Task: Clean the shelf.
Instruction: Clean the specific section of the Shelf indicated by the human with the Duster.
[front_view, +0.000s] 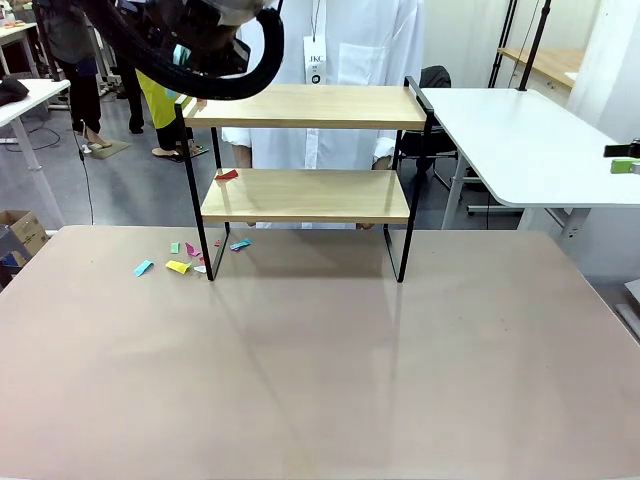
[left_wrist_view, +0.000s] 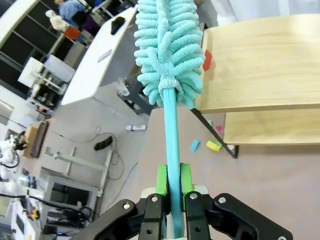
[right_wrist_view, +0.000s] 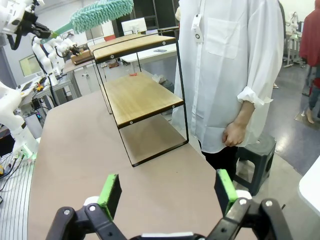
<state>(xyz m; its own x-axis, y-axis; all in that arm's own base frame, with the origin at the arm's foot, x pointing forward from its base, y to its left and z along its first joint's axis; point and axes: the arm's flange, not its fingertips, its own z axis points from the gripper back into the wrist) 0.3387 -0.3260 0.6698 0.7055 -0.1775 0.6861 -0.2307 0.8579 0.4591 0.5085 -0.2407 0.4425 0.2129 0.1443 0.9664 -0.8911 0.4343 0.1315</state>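
Left wrist view | your left gripper (left_wrist_view: 173, 186) clamps duster (left_wrist_view: 167, 45) | step: likely sweeping shelf (left_wrist_view: 260, 70) | next: flick red scrap (left_wrist_view: 207, 60) ahead of claw (right gripper (right_wrist_view: 167, 192) gapes)

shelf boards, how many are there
2: the top board, and the lower board directly below it. None seems hidden.
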